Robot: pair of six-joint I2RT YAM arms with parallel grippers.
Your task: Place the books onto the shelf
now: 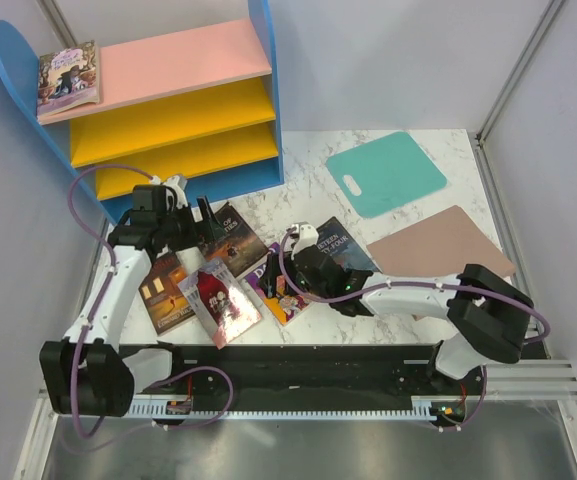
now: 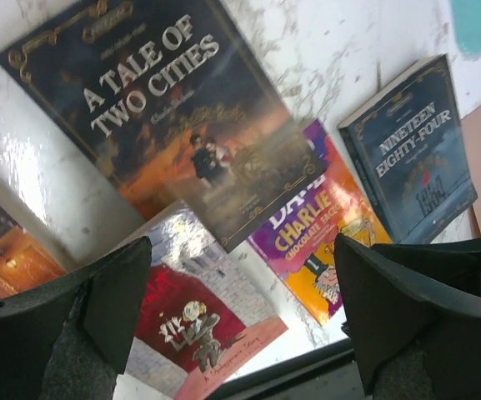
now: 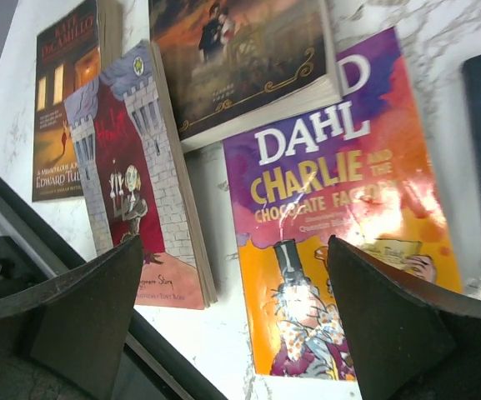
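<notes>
Five books lie flat on the marble table [image 1: 308, 165] in a loose fan near the arms. A sixth book [image 1: 68, 75] rests on the pink top board [image 1: 178, 60] of the shelf [image 1: 183, 105]. The shelf stands at the far left corner, behind and left of the fan, so the left arm is the nearer arm to it.

**Left arm.** The arm reaches forward and bends inward, with the wrist pitched down. The left gripper [image 2: 242, 250] hangs with its jaws spread wide and holds nothing. It sits over the title end of A Tale of Two Cities [image 2: 173, 125]. Seen from the wrist, the long axis of A Tale of Two Cities runs diagonally away to the upper left.

**Right arm.** The arm is folded across toward the centre. The right gripper [image 3: 233, 246] is equally wide and empty, and sits above the left edge of Charlie and the Chocolate Factory [image 3: 332, 192]. That book's long axis runs roughly away from the wrist, so the closing line crosses its short width.

**Other books.** Nineteen Eighty-Four [image 2: 411, 150] lies to the right. The Edward Tulane book [image 3: 65, 108] lies at the left end.

Both sets of fingers appear clear of the covers, though the height is hard to judge.
</notes>
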